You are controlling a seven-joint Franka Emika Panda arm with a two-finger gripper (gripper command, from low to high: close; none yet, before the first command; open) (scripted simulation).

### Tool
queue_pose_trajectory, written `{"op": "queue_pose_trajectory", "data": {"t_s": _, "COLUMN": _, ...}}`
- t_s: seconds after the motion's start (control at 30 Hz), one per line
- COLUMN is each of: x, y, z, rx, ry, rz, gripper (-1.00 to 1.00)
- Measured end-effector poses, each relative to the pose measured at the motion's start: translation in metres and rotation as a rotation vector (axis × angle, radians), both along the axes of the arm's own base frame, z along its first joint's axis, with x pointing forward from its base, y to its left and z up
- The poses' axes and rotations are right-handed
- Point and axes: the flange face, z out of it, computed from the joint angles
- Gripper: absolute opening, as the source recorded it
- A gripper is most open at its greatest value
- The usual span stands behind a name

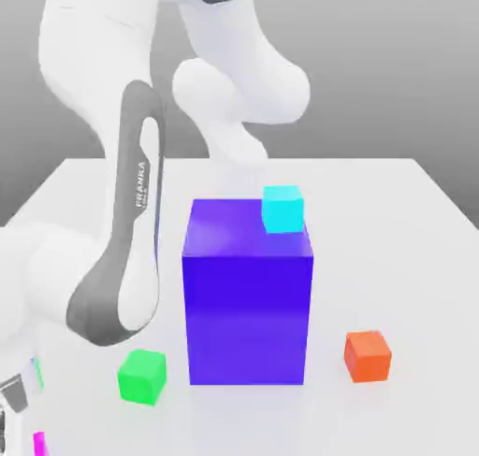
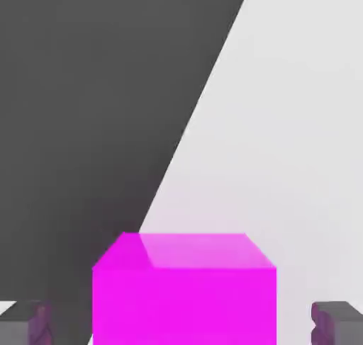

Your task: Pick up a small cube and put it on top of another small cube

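The small cube [image 2: 184, 294] is bright magenta and sits on the white table between my fingertips in the hand view. My gripper [image 2: 183, 324] straddles it and is open. One grey fingertip [image 2: 28, 324] and the other [image 2: 339, 322] each stand a small gap away from the cube's sides. In the exterior view a sliver of the same magenta cube [image 1: 40, 443] shows at the bottom left corner, under the arm's end. A green small cube [image 1: 142, 376] lies just to its right. An orange small cube [image 1: 368, 356] lies toward the exterior view's right.
A large blue-purple block [image 1: 247, 304] stands in the middle of the white table [image 1: 412, 257], between the green and orange cubes. A cyan cube [image 1: 283, 209] appears to rest on its top back corner. The white arm [image 1: 122, 257] curves down at the exterior view's left.
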Motion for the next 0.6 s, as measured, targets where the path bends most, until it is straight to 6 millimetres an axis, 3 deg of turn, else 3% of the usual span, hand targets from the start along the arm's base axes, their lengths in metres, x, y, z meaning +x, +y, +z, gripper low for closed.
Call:
{"op": "queue_pose_trajectory", "data": {"t_s": 0.13, "x": 0.000, "y": 0.000, "z": -0.002, "rx": 0.000, "ry": 0.000, "rz": -0.001, "gripper": -1.00}}
{"op": "queue_pose_trajectory", "data": {"t_s": 0.27, "x": -0.001, "y": 0.001, "z": 0.047, "rx": 0.001, "ry": 0.000, "rz": 0.004, "gripper": -1.00}}
{"op": "queue_pose_trajectory", "data": {"t_s": 0.4, "x": -0.026, "y": 0.026, "z": 0.074, "rx": 0.007, "ry": -0.003, "rz": 0.153, "gripper": -1.00}}
{"op": "queue_pose_trajectory", "data": {"t_s": 0.6, "x": -0.075, "y": 0.069, "z": 0.096, "rx": 0.008, "ry": -0.005, "rz": 0.411, "gripper": -1.00}}
